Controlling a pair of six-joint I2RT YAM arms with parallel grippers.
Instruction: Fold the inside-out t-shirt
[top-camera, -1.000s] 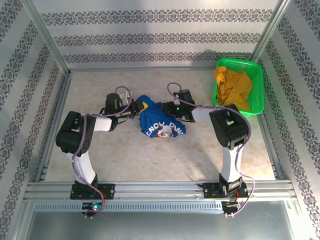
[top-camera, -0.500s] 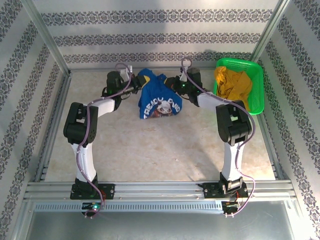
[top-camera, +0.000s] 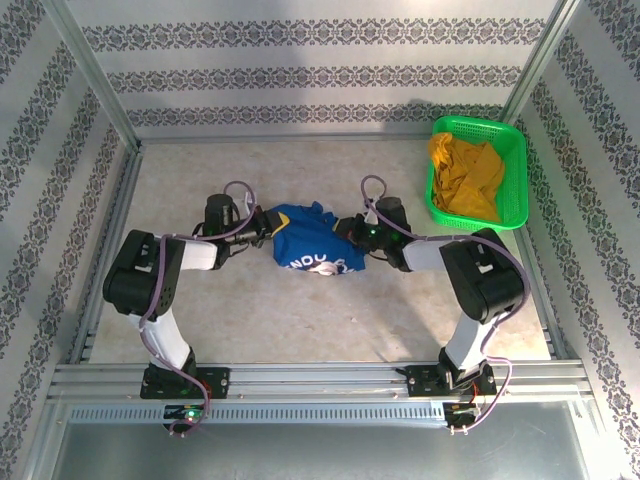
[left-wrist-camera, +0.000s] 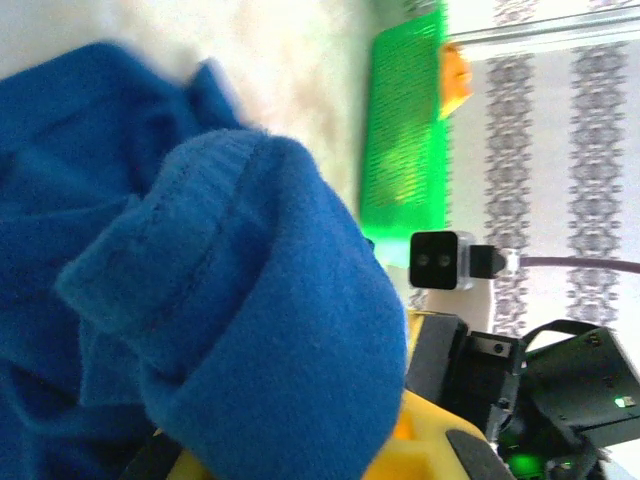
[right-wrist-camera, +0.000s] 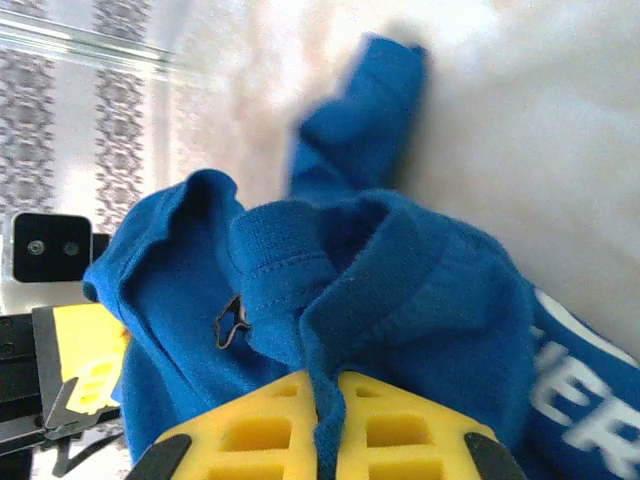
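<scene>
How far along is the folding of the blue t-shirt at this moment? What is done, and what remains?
Done: no neat fold is visible; the t-shirt lies bunched on the table, print showing. In hand: the left hand and the right hand each grip one side; the right wrist view shows cloth pinched between the fingers. Left: spreading it flat and making every fold.

You've got one royal-blue t-shirt (top-camera: 310, 240), one mustard-yellow garment (top-camera: 465, 178), so two garments total, and one green basket (top-camera: 514, 165). Two arms: left arm (top-camera: 150, 275), right arm (top-camera: 482, 278). Two grippers: left gripper (top-camera: 262, 228), right gripper (top-camera: 348, 232).
</scene>
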